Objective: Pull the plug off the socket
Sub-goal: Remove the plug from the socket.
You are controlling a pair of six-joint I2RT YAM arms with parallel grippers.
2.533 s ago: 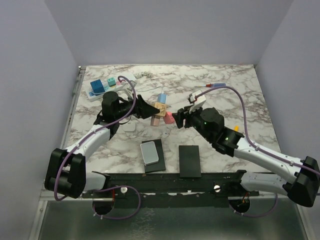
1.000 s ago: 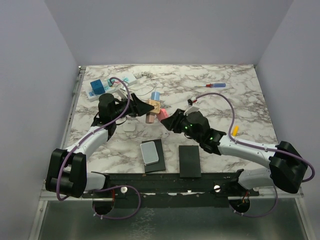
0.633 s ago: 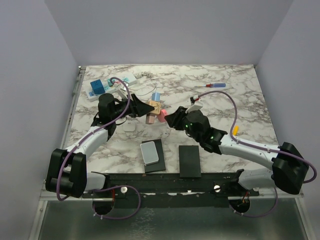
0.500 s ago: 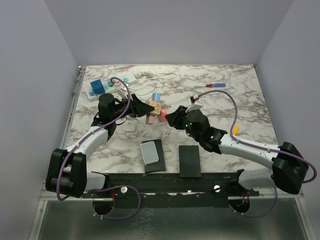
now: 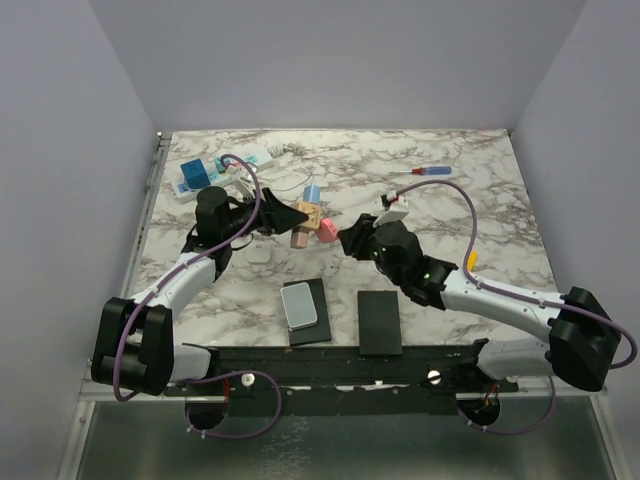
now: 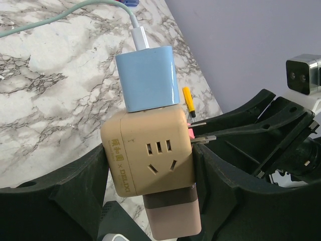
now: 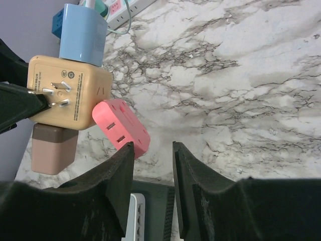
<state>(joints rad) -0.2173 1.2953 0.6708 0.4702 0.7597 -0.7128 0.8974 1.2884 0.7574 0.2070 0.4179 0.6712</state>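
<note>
My left gripper (image 6: pixel 150 168) is clamping the tan cube socket (image 6: pixel 148 150) in the air above the table's middle, with a blue charger (image 6: pixel 148 78) on top and a brown plug (image 6: pixel 173 216) below. My right gripper (image 7: pixel 150 150) is hovering just beside the pink plug (image 7: pixel 121 129), fingers narrowly parted and pinching nothing. Closing off-centre could glance off the plug's corner or twist the cube loose. I cannot see how deep the pink plug's pins are sitting.

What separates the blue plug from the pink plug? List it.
A white cable leaves the blue plug; the pink plug shows none. The blue plug stands on one face of the tan cube; the pink plug juts from a neighbouring face. Both sit in that cube, gripped by the left hand.
</note>
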